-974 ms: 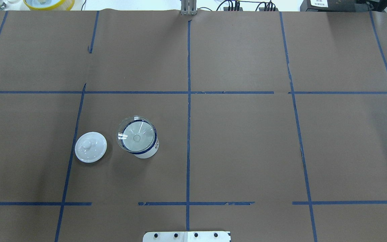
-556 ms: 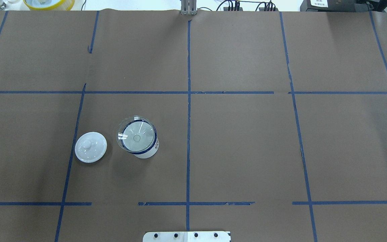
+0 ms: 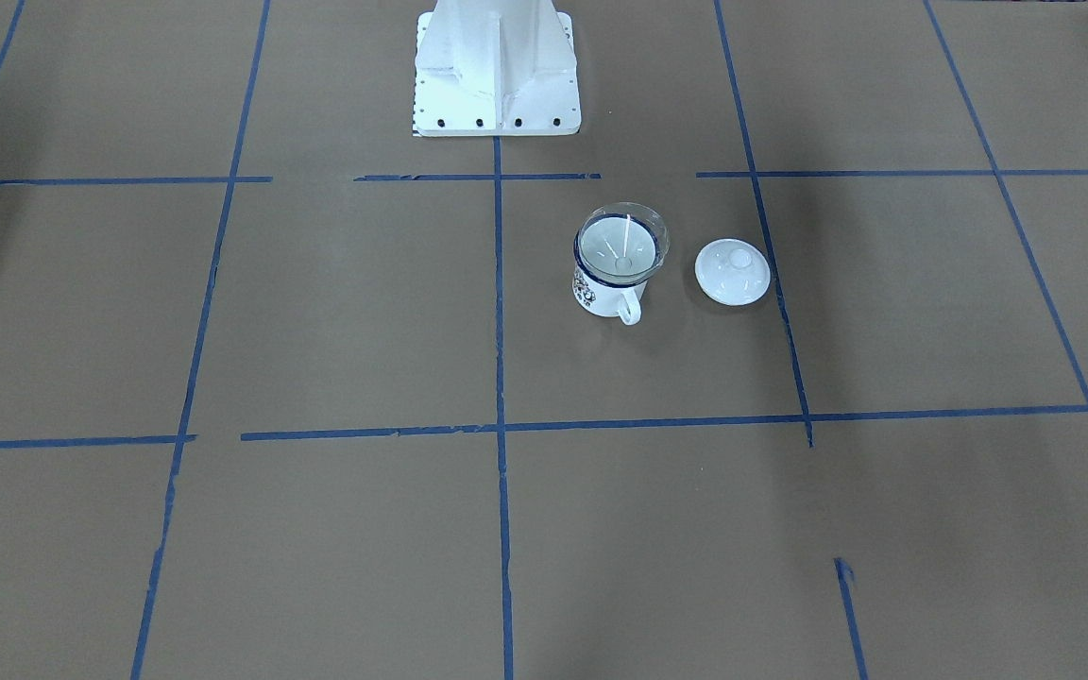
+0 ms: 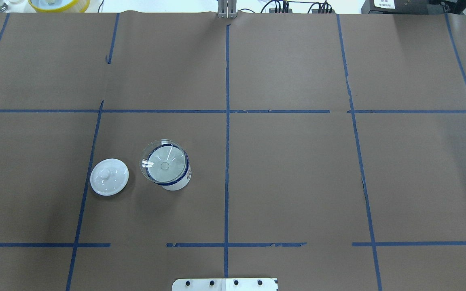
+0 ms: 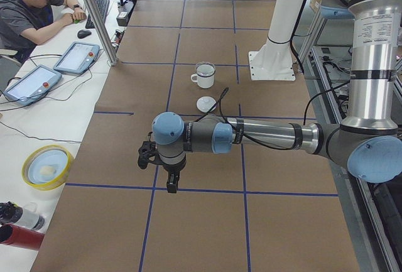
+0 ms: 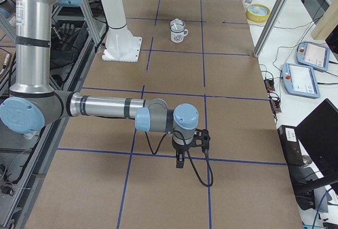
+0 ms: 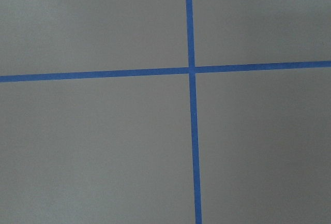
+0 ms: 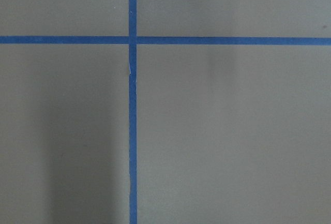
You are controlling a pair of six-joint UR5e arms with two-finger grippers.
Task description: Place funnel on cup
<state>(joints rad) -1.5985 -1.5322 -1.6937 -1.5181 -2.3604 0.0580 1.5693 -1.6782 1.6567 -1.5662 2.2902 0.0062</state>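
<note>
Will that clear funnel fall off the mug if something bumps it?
Maybe: the funnel just sits on the cup, so a knock might tilt it. It looks thin and clear, probably light and slippery.

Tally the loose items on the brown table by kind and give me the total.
mug: 1, white with a dark blue rim
funnel: 1, clear, seated on the mug
lid: 1, white, lying beside the mug
total: 3
</note>
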